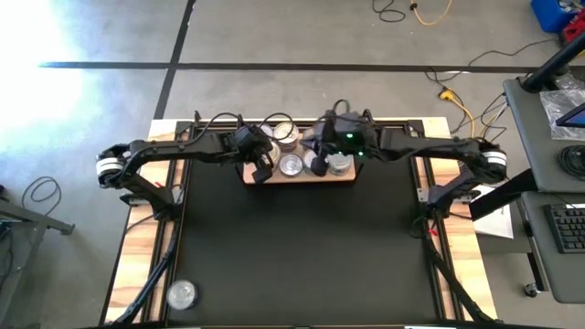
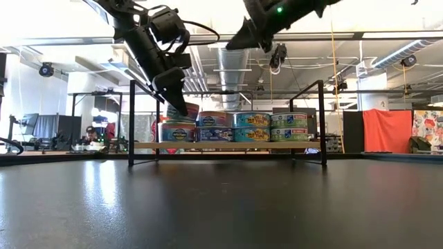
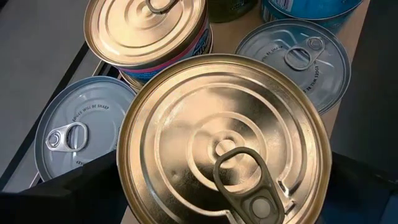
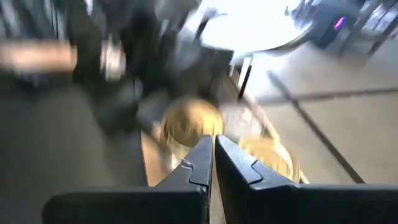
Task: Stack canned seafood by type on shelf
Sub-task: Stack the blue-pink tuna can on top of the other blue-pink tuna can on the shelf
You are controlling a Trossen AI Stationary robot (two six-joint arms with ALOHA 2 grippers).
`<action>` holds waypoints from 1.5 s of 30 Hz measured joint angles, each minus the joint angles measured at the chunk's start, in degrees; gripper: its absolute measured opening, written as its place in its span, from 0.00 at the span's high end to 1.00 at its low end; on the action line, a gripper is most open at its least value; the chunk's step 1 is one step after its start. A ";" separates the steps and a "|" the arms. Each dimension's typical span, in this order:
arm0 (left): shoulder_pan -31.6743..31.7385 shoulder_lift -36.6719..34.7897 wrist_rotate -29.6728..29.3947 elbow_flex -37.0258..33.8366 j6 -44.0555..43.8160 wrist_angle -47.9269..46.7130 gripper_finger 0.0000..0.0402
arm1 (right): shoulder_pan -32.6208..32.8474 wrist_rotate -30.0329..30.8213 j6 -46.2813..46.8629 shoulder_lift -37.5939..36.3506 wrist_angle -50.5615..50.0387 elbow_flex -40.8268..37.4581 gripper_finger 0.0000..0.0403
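Observation:
The shelf (image 1: 297, 180), a light-wood board with black wire posts, stands at the table's far middle and carries tins stacked two high (image 2: 252, 126). My left gripper (image 1: 263, 170) slants down over the shelf's left end, open wide. Its fingers stand on either side of a gold-lidded tin (image 3: 224, 143), which rests on top of the left stack (image 2: 184, 111). Around it are another gold-lidded tin (image 3: 146, 31) and two silver-lidded ones (image 3: 81, 130). My right gripper (image 4: 213, 155) is shut and empty, raised above the shelf's middle (image 2: 234, 43). My left gripper has its two fingers (image 3: 68, 193) level with the side wall of the gold-lidded tin, one on each side, coming from above and from the left. I cannot tell whether they touch it. The tin sits tilted on the tin below.
One silver-lidded tin (image 1: 182, 293) lies alone near the table's near left corner. The black table top (image 1: 302, 247) stretches in front of the shelf. The shelf's wire posts (image 2: 131, 121) rise at both ends, the left ones close to the left arm.

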 joint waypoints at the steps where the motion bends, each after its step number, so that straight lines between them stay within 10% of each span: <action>1: 0.00 0.02 0.01 -0.02 -0.01 0.13 0.01 | -0.54 -0.30 2.11 -0.51 5.53 -2.44 0.97; 10: -0.02 0.07 0.13 -0.05 -0.46 0.68 0.01 | -3.91 -11.95 16.03 12.53 32.73 -11.05 0.97; 24: -0.07 -0.17 0.87 0.89 -8.63 -3.49 0.01 | -3.93 -16.59 4.16 29.78 21.34 11.18 0.97; 45: -1.22 -3.12 2.11 -0.16 -5.46 -7.55 0.01 | -3.05 -19.50 0.86 30.65 21.05 14.50 0.97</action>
